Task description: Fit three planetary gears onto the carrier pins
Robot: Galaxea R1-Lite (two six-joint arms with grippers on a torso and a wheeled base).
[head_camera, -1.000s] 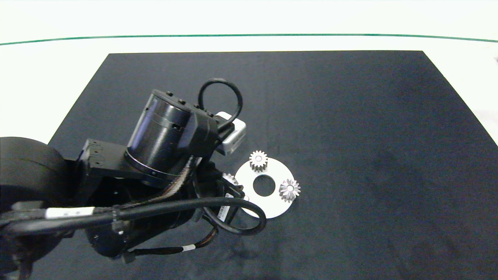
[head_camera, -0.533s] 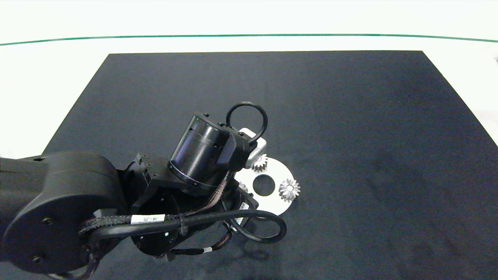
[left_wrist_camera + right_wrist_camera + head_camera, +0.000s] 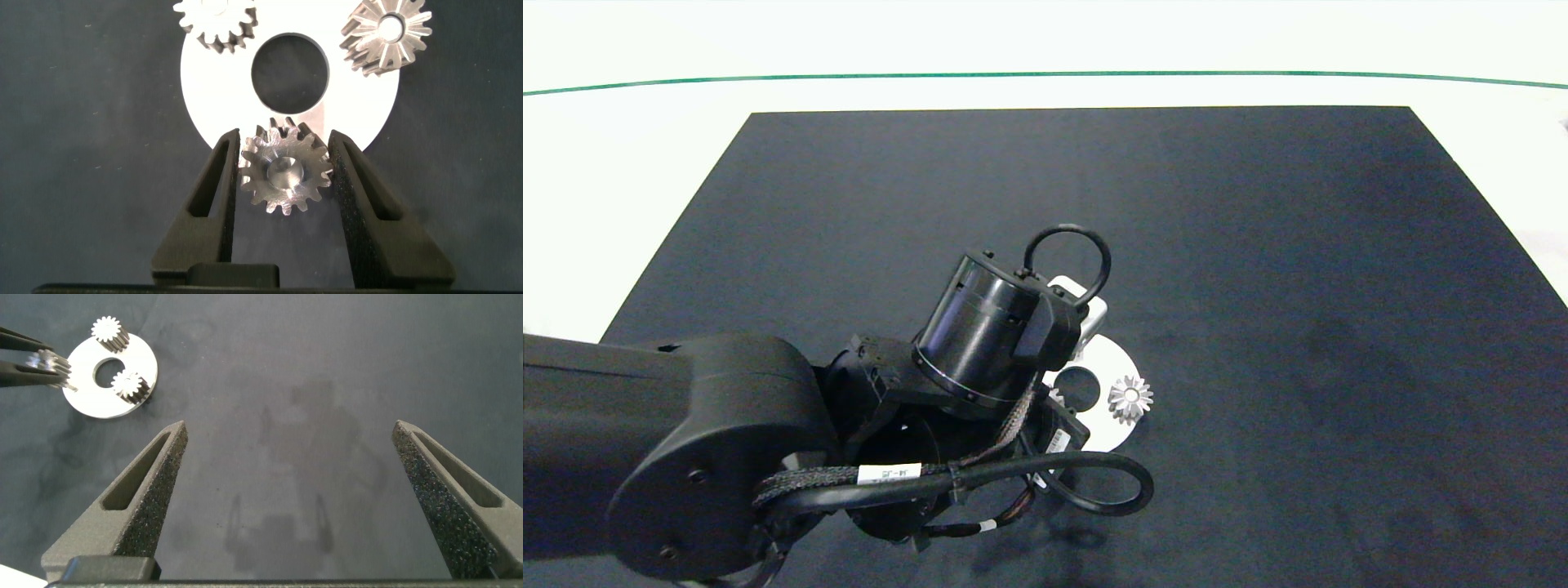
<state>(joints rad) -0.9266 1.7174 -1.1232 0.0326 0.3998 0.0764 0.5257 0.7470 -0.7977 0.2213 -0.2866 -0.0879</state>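
Left end effector (image 3: 282, 175) is clamped on one of the planetary gears (image 3: 286, 173), a pad (image 3: 222, 175) pressing on each side of the teeth. The held gear hangs over the white disc (image 3: 359, 106) at the rim nearest the wrist, at about 6 o'clock from the centre hole (image 3: 289, 72); can't tell from here if it's seated on a pin

Second gear (image 3: 214, 20) sits at about 11 o'clock of the hole, third gear (image 3: 387, 34) at about 2 o'clock, both resting on the disc with a pale pin top showing in each bore

From the head camera the left arm (image 3: 686, 457) comes in from 9 o'clock and covers most of the disc's near-left side; only the gear at 3 o'clock of the hole (image 3: 1130, 398) is fully visible

Disc lies on the dark mat (image 3: 1258, 245), which covers the white counter (image 3: 621, 163)

Right end effector (image 3: 302, 506) is wide apart, holding nothing, hovering over bare mat well apart from the disc, which sits towards 10 o'clock in its own camera (image 3: 90, 404)
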